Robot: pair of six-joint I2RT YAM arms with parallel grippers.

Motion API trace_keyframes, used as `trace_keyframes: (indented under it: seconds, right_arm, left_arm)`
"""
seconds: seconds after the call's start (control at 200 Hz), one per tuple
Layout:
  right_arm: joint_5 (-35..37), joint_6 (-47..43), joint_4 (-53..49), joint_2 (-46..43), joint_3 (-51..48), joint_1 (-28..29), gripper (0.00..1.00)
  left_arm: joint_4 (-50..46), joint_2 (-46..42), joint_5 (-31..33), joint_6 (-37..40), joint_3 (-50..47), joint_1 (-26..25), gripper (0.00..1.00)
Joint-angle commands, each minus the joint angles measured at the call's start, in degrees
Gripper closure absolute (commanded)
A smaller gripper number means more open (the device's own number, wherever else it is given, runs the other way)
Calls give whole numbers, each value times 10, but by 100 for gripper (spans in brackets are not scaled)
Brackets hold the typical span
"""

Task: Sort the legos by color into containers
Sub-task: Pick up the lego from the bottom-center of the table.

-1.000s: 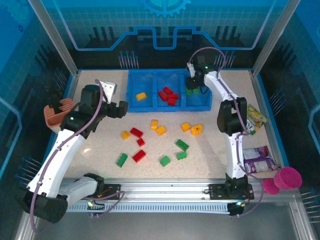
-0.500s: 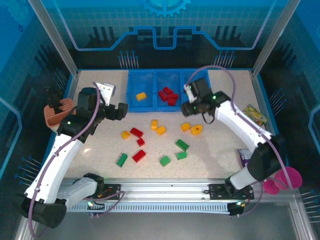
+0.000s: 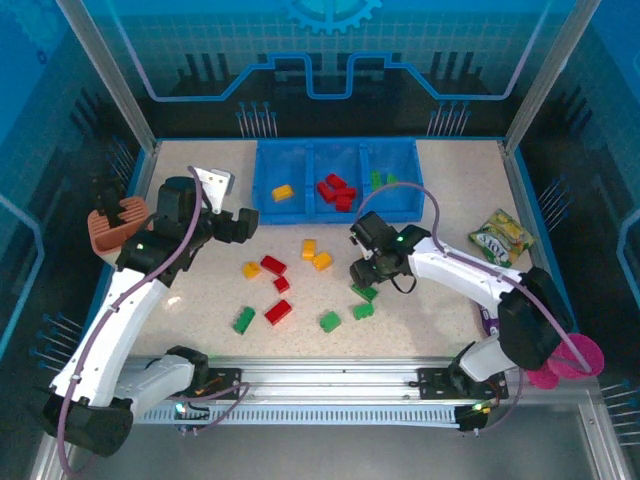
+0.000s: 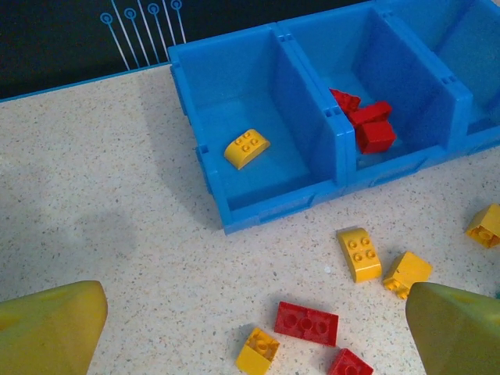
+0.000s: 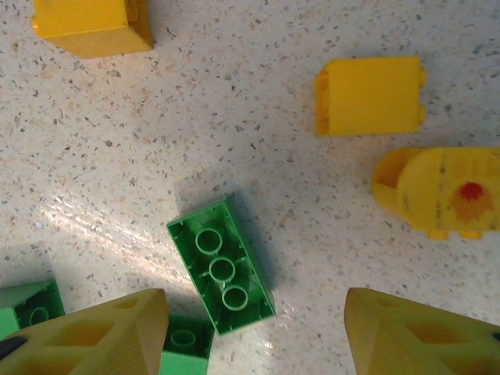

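Our right gripper [image 5: 254,328] hangs with fingers apart, a green lego [image 5: 221,266] lying underside-up on the tabletop [image 5: 117,156] between them. Two more green bricks [image 5: 31,312] are half hidden by one finger. The left gripper [image 4: 254,312] is spread wide and empty, with the blue tray [image 4: 266,207] ahead of it.

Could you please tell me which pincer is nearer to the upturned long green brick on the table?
Right. The right pincer is poised open directly over the upturned green brick; the left pincer hangs open well to its left, farther back.
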State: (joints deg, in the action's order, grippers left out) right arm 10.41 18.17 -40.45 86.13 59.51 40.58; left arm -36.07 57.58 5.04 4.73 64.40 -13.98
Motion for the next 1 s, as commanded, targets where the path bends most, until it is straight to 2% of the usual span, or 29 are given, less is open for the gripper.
trace_keyframes:
  seconds: [0.0,0.515,0.575,0.836,0.991]
  right_arm:
    - [-26,-17,26,39,-4,10,38]
    - [-32,-60,34,142,9,20,41]
    - [-35,-59,35,150,9,23,43]
    - [-28,-44,13,161,15,33,67]
    - [1,-41,-14,123,29,14,70]
  left_arm:
    - [9,-10,-9,11,-6,5,1]
    - [7,-6,-3,14,-11,5,1]
    - [9,-5,-2,14,-11,5,1]
    - [9,5,1,18,-9,5,1]
    - [10,10,4,20,-8,5,1]
